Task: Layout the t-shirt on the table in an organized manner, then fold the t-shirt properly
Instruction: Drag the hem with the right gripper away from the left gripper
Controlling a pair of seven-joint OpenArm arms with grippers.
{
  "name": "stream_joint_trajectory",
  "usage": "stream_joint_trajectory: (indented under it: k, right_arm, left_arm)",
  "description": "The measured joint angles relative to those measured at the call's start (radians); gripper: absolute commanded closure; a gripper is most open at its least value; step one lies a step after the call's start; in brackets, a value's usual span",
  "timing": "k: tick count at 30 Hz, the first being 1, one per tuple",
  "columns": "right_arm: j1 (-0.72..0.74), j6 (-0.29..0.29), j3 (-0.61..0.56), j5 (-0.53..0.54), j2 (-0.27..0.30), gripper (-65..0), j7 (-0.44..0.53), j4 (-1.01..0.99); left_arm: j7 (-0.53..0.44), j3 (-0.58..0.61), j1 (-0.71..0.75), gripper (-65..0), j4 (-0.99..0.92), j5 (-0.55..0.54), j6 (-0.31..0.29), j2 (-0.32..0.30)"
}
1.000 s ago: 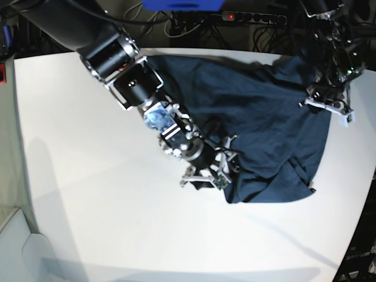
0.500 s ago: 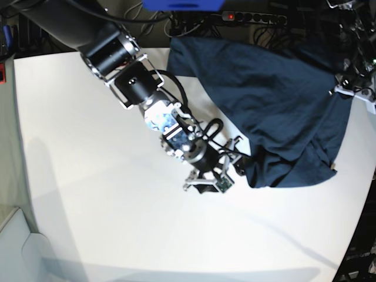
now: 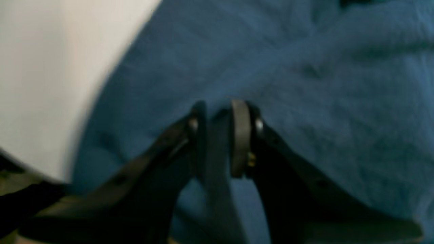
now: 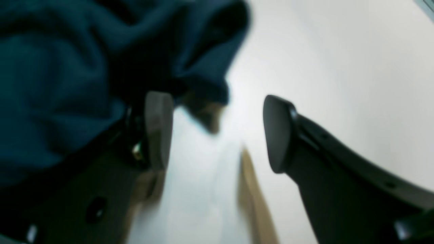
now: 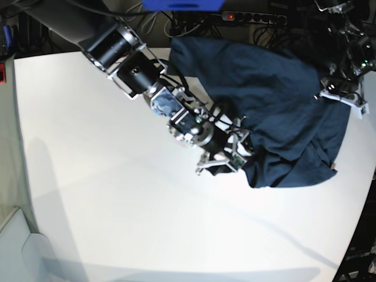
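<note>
The dark navy t-shirt (image 5: 276, 100) lies bunched on the back right of the white table (image 5: 106, 194). My left gripper (image 5: 339, 97) is at the shirt's right edge, near the table's right rim. In the left wrist view it (image 3: 218, 135) is shut on a fold of the t-shirt (image 3: 339, 84). My right gripper (image 5: 226, 160) is at the shirt's front left edge. In the right wrist view it (image 4: 217, 132) is open, with bare table (image 4: 339, 51) between the fingers. The t-shirt (image 4: 51, 67) lies behind the left finger (image 4: 157, 128).
A power strip (image 5: 247, 17) with a red light and cables lie behind the table's back edge, beside a blue object (image 5: 182, 4). The table's curved edge (image 5: 358, 223) runs down the right side. My right arm (image 5: 129, 59) crosses the back left of the table.
The t-shirt has been pulled right and back, uncovering table at its left. My right gripper has moved right and slightly back along the shirt's edge. The left gripper has shifted right.
</note>
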Motion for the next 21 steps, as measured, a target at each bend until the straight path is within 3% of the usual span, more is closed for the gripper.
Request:
stream_joint_trajectory:
  k: [6, 14, 21]
  right_arm:
    - [0.002, 0.0, -0.039, 0.003, -0.002, -37.3, 0.084, 0.001]
    - [0.025, 0.0, -0.04, 0.141, -0.002, -37.3, 0.08, -0.004]
    - [0.039, 0.0, -0.039, 0.159, 0.0, -37.3, 0.084, -0.005]
  left_arm:
    - [-0.018, 0.129, -0.006, -12.3, 0.005, -0.009, 0.0, 0.001]
    - [0.01, 0.127, 0.039, -12.3, 0.165, -0.001, 0.001, 0.003]
    - [0.016, 0.126, 0.096, -12.3, 0.378, -0.002, 0.002, 0.002]
